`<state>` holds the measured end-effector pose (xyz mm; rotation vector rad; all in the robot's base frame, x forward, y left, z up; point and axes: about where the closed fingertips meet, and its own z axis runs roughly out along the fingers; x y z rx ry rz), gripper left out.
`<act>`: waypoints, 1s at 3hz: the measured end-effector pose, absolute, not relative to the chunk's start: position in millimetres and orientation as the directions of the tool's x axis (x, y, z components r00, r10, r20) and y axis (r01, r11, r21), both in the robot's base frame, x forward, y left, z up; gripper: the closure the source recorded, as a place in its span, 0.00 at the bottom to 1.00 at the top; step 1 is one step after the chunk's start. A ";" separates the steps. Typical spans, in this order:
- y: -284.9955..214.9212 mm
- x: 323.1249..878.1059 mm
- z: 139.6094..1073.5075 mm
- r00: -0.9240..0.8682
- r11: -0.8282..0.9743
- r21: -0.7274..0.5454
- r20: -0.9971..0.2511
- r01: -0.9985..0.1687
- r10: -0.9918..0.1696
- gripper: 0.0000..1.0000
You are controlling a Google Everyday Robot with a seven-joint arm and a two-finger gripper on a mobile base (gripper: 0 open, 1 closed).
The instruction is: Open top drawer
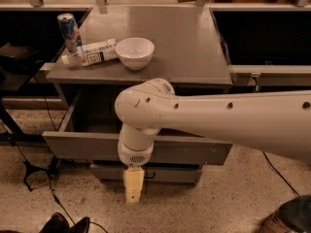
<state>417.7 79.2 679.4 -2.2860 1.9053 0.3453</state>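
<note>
The top drawer [82, 147] is the wide grey drawer under the metal table top [194, 42]. It stands pulled out toward me, with its dark inside showing behind the front. Pale chips [214, 149] show near its right end. My white arm covers its centre handle. My gripper [132, 193] hangs pointing down in front of the drawer's middle, its tip below the drawer front and level with a shorter lower drawer [170, 174]. It holds nothing that I can see.
On the table top are a white bowl [135, 52], a bottle lying on its side [92, 52] and an upright can [68, 29]. A black cable and stand [29, 169] are on the floor at left. A shoe [63, 224] is at the bottom edge.
</note>
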 end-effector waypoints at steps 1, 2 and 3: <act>58.6 422.7 663.3 0.125 -0.146 0.071 -0.235 -0.987 -0.964 0.00; 45.2 424.8 651.5 0.095 -0.117 0.097 -0.215 -0.988 -0.972 0.00; 39.2 426.0 642.9 0.078 -0.103 0.116 -0.203 -0.988 -0.976 0.00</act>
